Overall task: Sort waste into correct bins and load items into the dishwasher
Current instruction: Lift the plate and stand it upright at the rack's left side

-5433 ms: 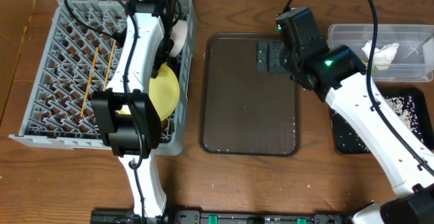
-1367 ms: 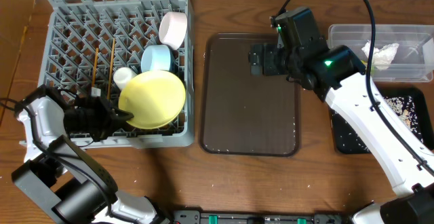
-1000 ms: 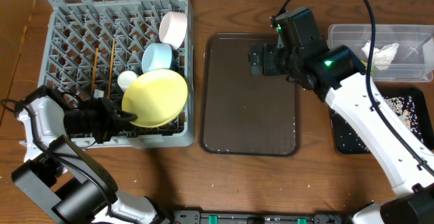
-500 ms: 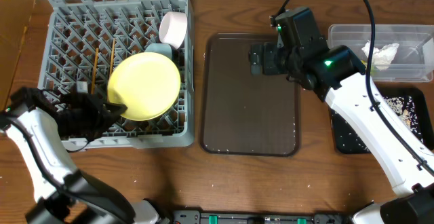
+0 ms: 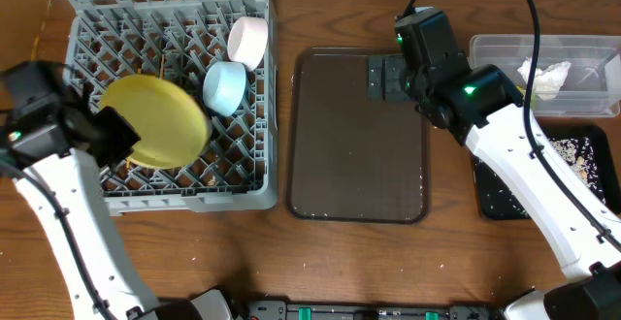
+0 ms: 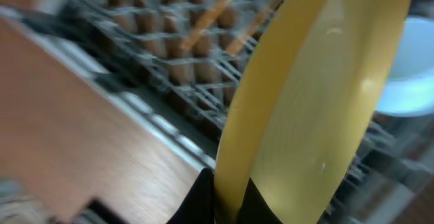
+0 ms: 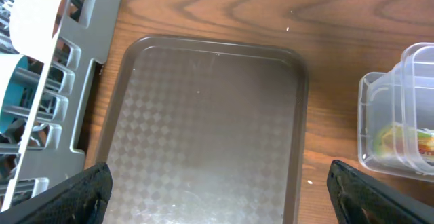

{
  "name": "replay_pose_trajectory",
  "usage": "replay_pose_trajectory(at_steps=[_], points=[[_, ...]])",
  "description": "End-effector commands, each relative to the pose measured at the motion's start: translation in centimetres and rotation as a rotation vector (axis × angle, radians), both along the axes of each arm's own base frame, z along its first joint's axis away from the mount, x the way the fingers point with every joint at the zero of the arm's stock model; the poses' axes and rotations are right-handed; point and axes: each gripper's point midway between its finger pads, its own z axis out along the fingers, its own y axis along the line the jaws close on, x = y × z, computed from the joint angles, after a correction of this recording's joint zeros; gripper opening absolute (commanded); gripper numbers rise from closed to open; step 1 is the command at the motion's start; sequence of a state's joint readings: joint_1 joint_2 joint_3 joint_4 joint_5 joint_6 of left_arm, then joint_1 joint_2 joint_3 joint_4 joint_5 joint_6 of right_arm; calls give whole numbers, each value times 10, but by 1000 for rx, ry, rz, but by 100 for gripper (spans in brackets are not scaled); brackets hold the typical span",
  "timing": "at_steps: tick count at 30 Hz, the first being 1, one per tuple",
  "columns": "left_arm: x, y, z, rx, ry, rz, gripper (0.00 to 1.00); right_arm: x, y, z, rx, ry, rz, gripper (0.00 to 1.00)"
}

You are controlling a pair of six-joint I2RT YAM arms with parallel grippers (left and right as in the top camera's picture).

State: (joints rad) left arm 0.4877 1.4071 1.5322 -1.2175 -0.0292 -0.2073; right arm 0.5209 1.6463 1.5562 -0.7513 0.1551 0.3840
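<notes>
Your left claw (image 6: 230, 198) is clenched on the rim of the yellow plate (image 5: 160, 121), holding it tilted over the grey dish rack (image 5: 107, 29). The light blue bowl (image 5: 225, 87) sits just past the plate from that claw. Your right claw (image 7: 220, 190) is released, fingers spread wide, with the brown tray (image 7: 210, 115) directly below it.
</notes>
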Motion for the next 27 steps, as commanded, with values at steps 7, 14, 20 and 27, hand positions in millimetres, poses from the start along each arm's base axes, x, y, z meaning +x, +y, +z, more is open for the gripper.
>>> replay_pose_trajectory(at_steps=[7, 14, 20, 27], points=[[14, 64, 40, 513, 45, 196, 8, -1, -3, -2, -40, -5, 14, 99], [66, 82, 18, 558, 40, 92, 7, -6, -5, -7, -51, 22, 18, 99], [102, 96, 3, 610, 28, 32, 7, -11, -8, -12, -66, 47, 18, 99], [132, 102, -5, 654, 22, -77, 8, -11, -8, -12, -67, 48, 18, 99]])
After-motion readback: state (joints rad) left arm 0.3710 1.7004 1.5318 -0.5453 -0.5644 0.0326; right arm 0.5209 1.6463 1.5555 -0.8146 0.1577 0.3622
